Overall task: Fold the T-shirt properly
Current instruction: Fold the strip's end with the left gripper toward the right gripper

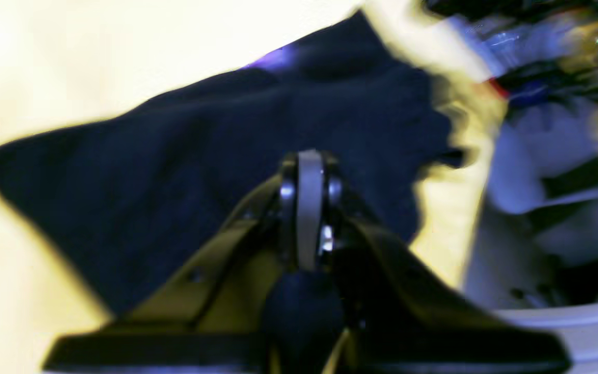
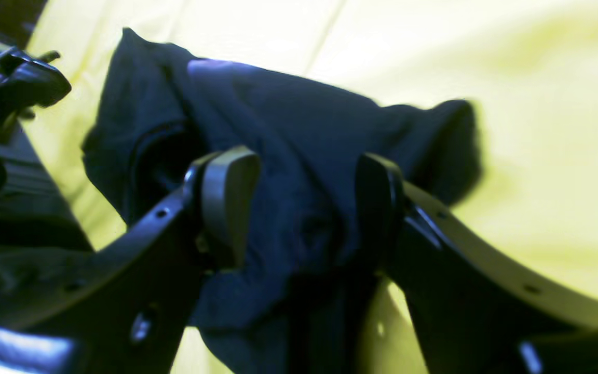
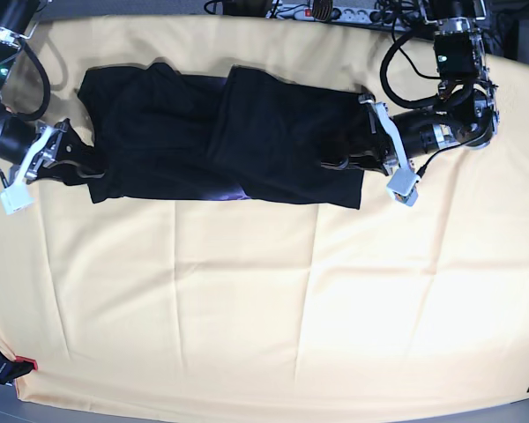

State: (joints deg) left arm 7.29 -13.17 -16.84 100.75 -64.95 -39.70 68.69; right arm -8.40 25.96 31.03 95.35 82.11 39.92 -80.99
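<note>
The black T-shirt (image 3: 212, 141) lies stretched left to right on the far half of the table, with one layer folded over the middle. A bit of purple print (image 3: 234, 196) shows at its near edge. My left gripper (image 3: 337, 163) is at the shirt's right end. In the left wrist view its fingers (image 1: 309, 208) are pressed together with dark cloth (image 1: 304, 311) bunched under them, and the shirt (image 1: 174, 171) spreads beyond. My right gripper (image 3: 86, 167) is at the shirt's left end. In the right wrist view this gripper (image 2: 301, 208) is partly open with the shirt's cloth (image 2: 299, 150) between its jaws.
The pale yellow cloth (image 3: 264, 300) covers the whole table. Cables and a power strip (image 3: 326, 11) run along the back edge. A dark clamp with a red tip (image 3: 9, 366) sits at the front left corner. The left wrist view is motion-blurred.
</note>
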